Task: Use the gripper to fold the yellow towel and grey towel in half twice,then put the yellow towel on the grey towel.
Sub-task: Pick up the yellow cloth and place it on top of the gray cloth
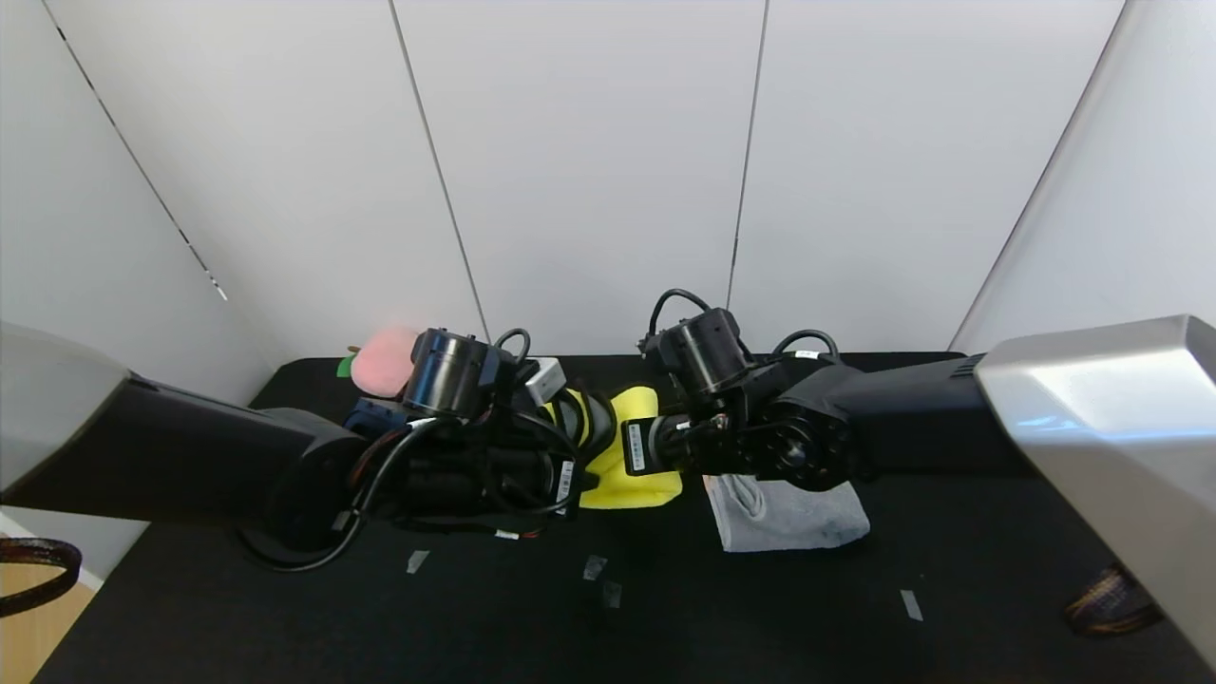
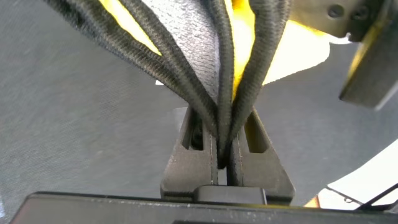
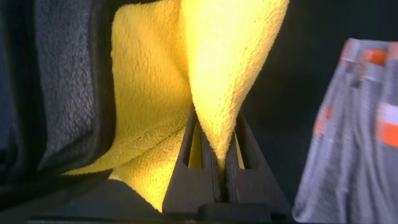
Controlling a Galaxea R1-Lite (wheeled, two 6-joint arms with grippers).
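Centrally, the yellow towel [image 1: 635, 475] is clamped by both the left tool [image 2: 222, 163] and right tool [image 3: 222, 167], just beside the folded grey towel [image 1: 793, 518] on the bench [image 1: 665, 617].

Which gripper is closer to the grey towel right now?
Right. The right gripper, shut on the yellow towel, is just beside the grey towel. The left gripper pinches the yellow towel's black-edged side, on the far side from the grey towel.
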